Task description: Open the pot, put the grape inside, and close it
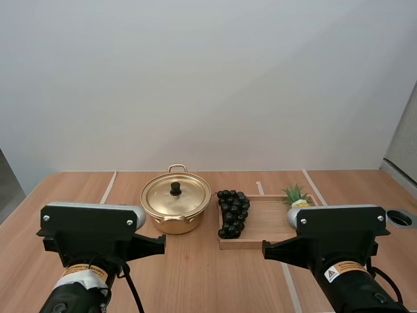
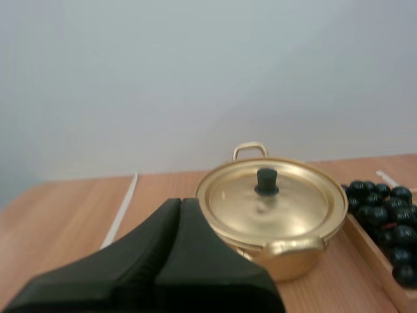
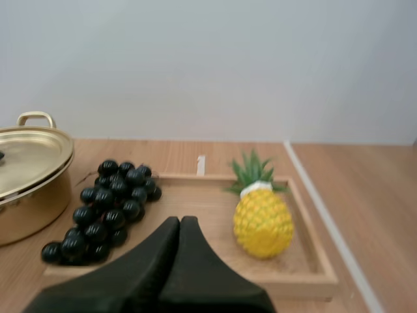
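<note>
Black wedge-shaped left claw faces round, shiny golden pot.

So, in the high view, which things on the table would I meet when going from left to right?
Round golden metal pot with its lid → bunch of black grapes → small yellow pineapple with green leaves.

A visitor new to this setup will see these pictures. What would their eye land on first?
The shiny golden pot, its lid on, sits left of centre in the high view. Beside it a bunch of dark grapes lies on the pot-side end of a wooden tray, with a small yellow pineapple at the other end. The left claw and right claw are both shut, holding nothing.
</note>
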### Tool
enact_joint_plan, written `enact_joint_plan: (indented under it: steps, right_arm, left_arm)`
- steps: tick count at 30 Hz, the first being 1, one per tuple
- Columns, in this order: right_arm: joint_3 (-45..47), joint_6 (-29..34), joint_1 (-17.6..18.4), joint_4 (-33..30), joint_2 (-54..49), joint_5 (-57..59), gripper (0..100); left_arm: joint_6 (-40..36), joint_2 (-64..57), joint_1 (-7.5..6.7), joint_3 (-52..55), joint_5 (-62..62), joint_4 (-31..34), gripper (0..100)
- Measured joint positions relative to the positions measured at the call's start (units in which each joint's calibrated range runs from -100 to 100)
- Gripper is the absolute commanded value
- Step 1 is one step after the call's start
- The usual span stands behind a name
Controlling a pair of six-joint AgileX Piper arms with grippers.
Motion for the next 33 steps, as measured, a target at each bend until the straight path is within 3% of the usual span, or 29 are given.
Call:
enact_joint_plan:
  steps: [4, 8, 12, 16, 18, 21, 23, 33]
  right_arm:
    - [0.00, 0.00, 0.00, -4.88, 0.00, -7.15, 0]
    - [0.00, -1.30, 0.00, -11.66, 0.00, -13.20, 0]
    - [0.00, -4.52, 0.00, -17.55, 0.00, -32.77, 0]
    - [-2.93, -5.00, 0.00, -15.91, -0.05, -47.81, 0]
    - [-8.02, -5.33, 0.00, -8.83, -0.05, -45.42, 0]
    - [-18.78, -7.28, 0.00, 1.35, 0.70, -31.53, 0]
    - [-26.40, -7.85, 0.00, 4.86, 2.77, -21.01, 0]
    - [-62.75, -5.88, 0.00, 6.93, 16.74, 12.79, 0]
  left_arm:
    - [1.05, 0.00, 0.00, -0.03, -11.31, 0.00, 0]
    - [1.27, 0.00, 0.00, -0.03, -14.03, 0.00, 0]
    - [3.27, 0.00, 0.00, -0.03, -21.42, 0.11, 0]
    - [10.88, 0.00, 0.00, -1.28, -31.83, 0.23, 0]
    - [13.09, 0.00, 0.00, -4.03, -32.54, 0.23, 0]
    - [13.47, 0.00, 0.00, -8.85, -31.12, -1.82, 0]
    - [13.47, 0.00, 0.00, -12.58, -28.77, -4.37, 0]
    - [13.47, 6.91, 0.00, -41.98, -9.71, -8.47, 0]
